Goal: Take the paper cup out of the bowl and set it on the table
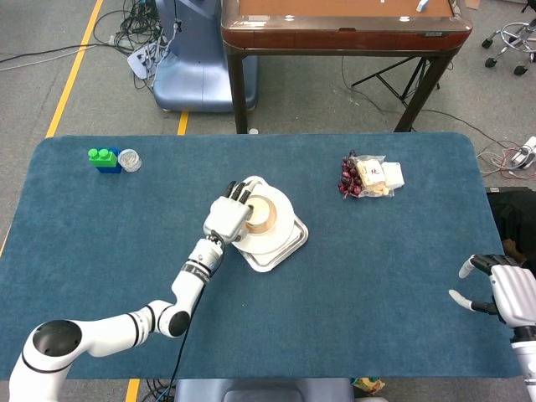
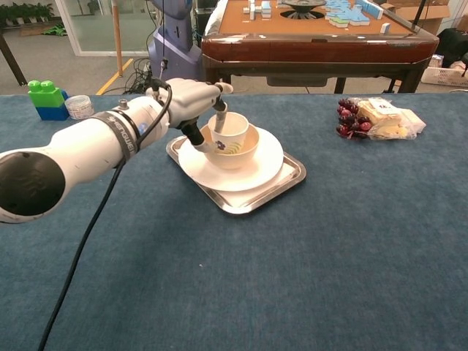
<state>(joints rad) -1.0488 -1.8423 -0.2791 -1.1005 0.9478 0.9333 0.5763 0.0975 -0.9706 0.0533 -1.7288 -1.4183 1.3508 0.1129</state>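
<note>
Near the middle of the table point(image 1: 352, 285) sits a tray point(image 2: 289, 181); on it a plate point(image 2: 259, 167), on the plate a bowl point(image 2: 245, 150), and in the bowl the paper cup point(image 2: 232, 128), upright. The left hand point(image 2: 191, 96) is at the cup's left side — one finger point(image 2: 219, 117) reaches down over the rim into the cup, another is outside the cup, in the bowl. Far to the left, near the back edge, stand toy blocks point(image 1: 104, 158) with a small round container point(image 1: 130, 159) just to their right. Right of the tray and further back lies a snack bag point(image 1: 372, 176). The right hand point(image 1: 507, 291) hangs at the table's right edge, well apart from everything.
</note>
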